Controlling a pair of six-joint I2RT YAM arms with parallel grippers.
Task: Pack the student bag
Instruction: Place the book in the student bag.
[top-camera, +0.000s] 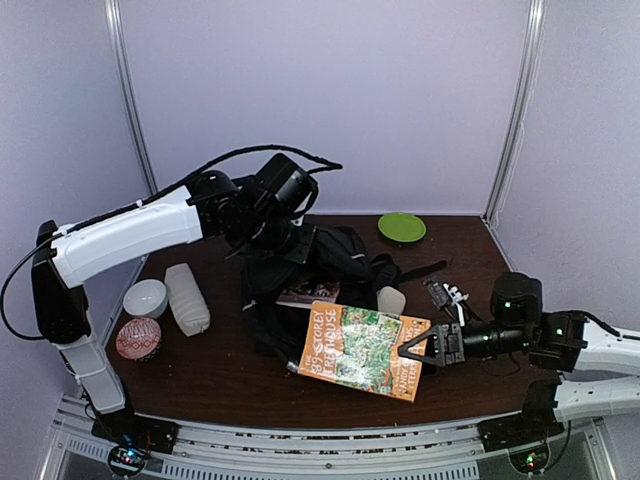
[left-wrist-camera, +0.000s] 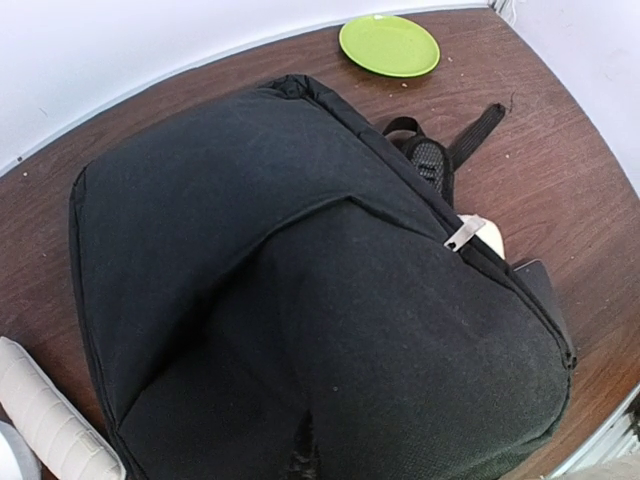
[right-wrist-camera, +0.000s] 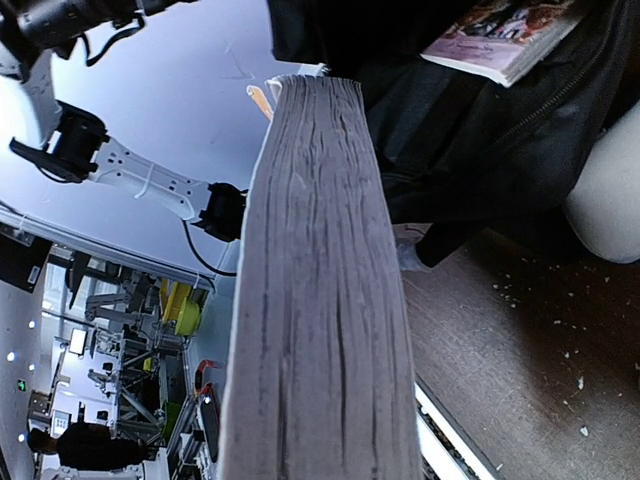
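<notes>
The student bag is a big black backpack lying at the table's middle back, and it fills the left wrist view. My left gripper is at the bag's top left, shut on its fabric and holding it raised; the fingers are buried in the cloth. My right gripper is shut on the right edge of an orange picture book, which slants with its left end at the bag's mouth. The book's grey page edges fill the right wrist view. A second, pinkish book lies in the bag's opening.
A green plate sits at the back right. A white quilted pencil case, a white bowl and a red patterned ball are at the left. A pale rounded object and a small dark item lie right of the bag.
</notes>
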